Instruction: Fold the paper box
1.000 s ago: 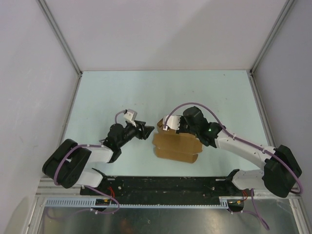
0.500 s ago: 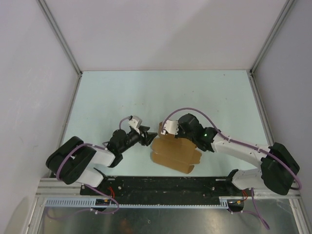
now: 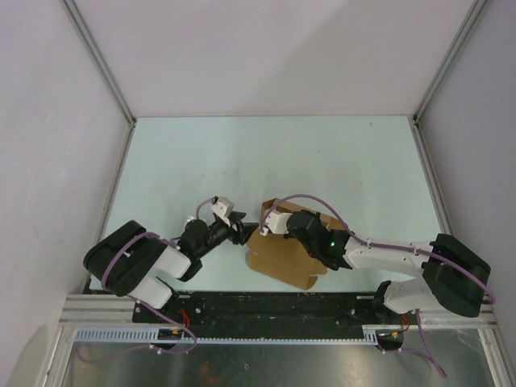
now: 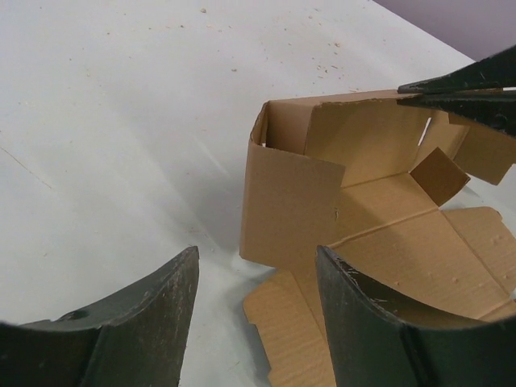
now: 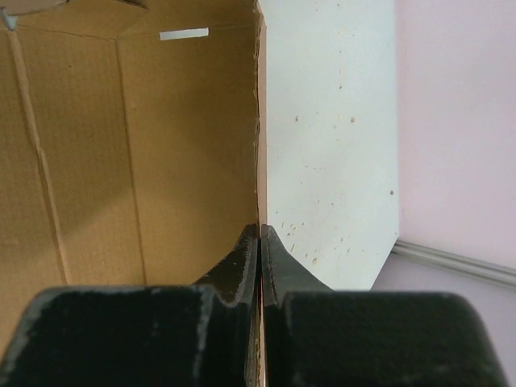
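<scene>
**boxnoob:** where's the box right now, and which hand is free?

**me:** The paper box (image 3: pixel 278 260) sits on the pale table (image 3: pixel 266 153), only half formed. A couple of walls stand up and the other flaps lie flat around them. My right gripper (image 5: pixel 259 235) is at the box's top rim, fingers squeezed together on the thin edge of one upright wall, with the cardboard sandwiched between them. My left gripper (image 4: pixel 256 258) is at the box's left side, fingers spread apart with nothing in them.

**boxnoob:** so the left goes next?

**me:** That's my guess, since it's the only free hand and it's right next to the box. In the left wrist view the box is straight ahead and a bit to the right. The nearest upright side panel stands just beyond my fingertips, more in front of the right-hand finger (image 4: pixel 363 322) than the other one. I don't think we're touching, but it's close.

As far as I can judge, the box's long axis runs away from that panel toward the right arm, so I'm facing a short end. Whatever I fold, I'd come in along that axis. The right pinch is the only thing steadying the box, so a sideways shove would probably just swing it around that pinch.
</scene>
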Available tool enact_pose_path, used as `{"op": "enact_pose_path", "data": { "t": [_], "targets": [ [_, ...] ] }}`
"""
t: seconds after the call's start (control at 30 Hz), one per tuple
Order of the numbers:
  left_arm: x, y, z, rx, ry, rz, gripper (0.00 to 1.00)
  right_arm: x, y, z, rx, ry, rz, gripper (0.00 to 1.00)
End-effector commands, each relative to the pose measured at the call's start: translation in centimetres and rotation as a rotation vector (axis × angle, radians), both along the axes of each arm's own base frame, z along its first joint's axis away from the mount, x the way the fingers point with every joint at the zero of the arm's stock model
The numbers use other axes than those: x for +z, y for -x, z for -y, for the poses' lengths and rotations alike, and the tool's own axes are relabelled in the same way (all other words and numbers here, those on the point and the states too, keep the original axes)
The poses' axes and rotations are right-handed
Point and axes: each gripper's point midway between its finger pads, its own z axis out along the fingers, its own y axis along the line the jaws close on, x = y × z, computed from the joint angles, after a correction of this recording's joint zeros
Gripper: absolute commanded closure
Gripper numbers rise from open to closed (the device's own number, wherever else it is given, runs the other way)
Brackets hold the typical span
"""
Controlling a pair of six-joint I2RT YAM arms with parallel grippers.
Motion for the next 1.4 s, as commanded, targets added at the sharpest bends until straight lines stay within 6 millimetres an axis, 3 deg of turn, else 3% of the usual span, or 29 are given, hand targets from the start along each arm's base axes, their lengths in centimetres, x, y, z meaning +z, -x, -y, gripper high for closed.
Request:
{"op": "enact_pose_path", "data": {
  "t": [0.0,0.07,0.2,0.33,0.7,1.37],
  "targets": [
    [1.8,-0.6,0.4,-0.003,0.016,0.099,0.34,1.2,0.2,0.0,-0.017,-0.045,0.076,0.99],
    [2.0,-0.7,0.6,-0.009,0.021,0.121,0.29,1.3,0.6,-0.1,-0.004,-0.049,0.074,0.99],
    [0.9,-0.8,1.0,-0.029,0.003,0.115,0.29,1.0,1.4,-0.3,0.024,-0.045,0.057,0.99],
    [1.0,-0.2,0.8,-0.04,0.022,0.139,0.26,0.7,2.1,-0.5,0.053,-0.035,0.053,0.99],
    [2.7,0.9,1.4,-0.104,0.066,0.18,0.23,-0.1,3.2,-0.3,0.056,0.001,0.037,0.99],
    [4.8,-0.5,1.7,-0.08,0.073,0.296,0.23,-0.9,4.5,-1.1,0.078,0.018,0.026,1.0]
  ]
}}
